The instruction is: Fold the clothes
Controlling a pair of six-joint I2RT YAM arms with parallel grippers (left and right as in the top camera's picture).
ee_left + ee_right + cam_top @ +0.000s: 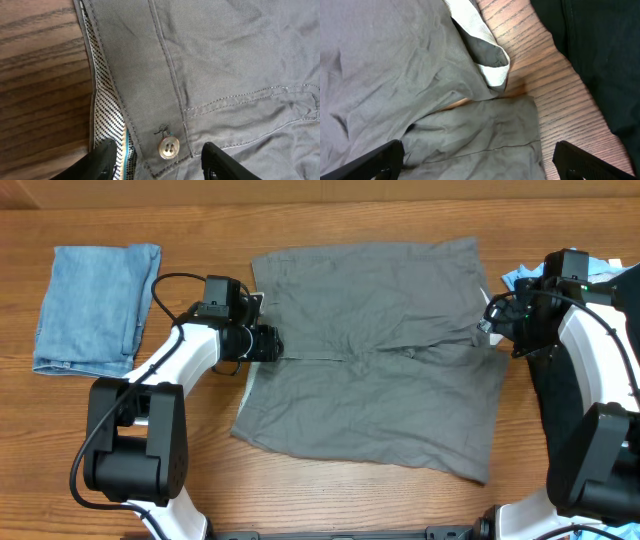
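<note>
Grey wrinkled shorts [375,350] lie spread flat on the table's middle. My left gripper [268,343] is open at the waistband on the shorts' left edge. In the left wrist view its fingers [160,162] straddle the waistband end with the pale button [169,147] and the dotted lining [107,117]. My right gripper [492,330] is open over the shorts' right edge. In the right wrist view its fingers [480,160] span the grey hem [485,135], near a turned-up pale pocket lining [487,60]. A black garment [560,395] and a light-blue garment [520,277] lie at the right.
A folded blue denim piece [95,305] lies at the table's far left. The black garment [592,55] lies close beside the shorts' right edge, with a strip of bare wood [555,85] between them.
</note>
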